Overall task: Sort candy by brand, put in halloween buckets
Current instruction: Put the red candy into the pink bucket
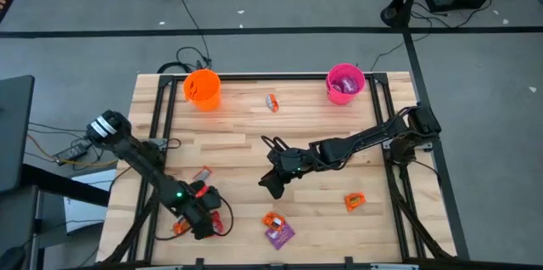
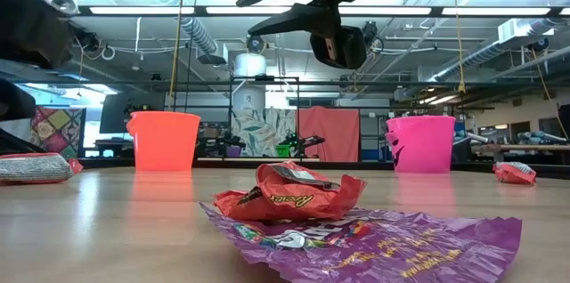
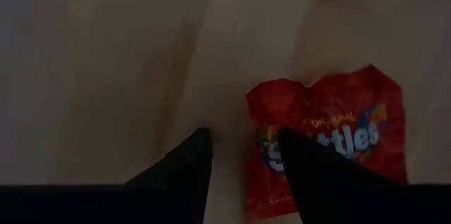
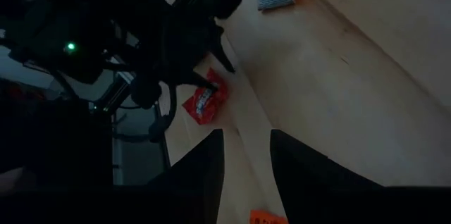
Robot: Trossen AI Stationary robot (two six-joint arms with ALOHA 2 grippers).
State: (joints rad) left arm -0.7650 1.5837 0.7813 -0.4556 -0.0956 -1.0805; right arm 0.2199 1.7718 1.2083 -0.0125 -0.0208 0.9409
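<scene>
My left claw at seven o'clock, parted over red Skittles pack | light, crinkly, slippery | pinch mid-body | right claw centre, parted, empty

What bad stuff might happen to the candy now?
The left gripper stands open low over the red Skittles pack, with one finger on the wrapper, so a squeeze might just push it away. The orange candy lies on top of the purple wrapper, so a grab there might lift both. The right gripper hangs open nearby and might bump the left arm.
</scene>
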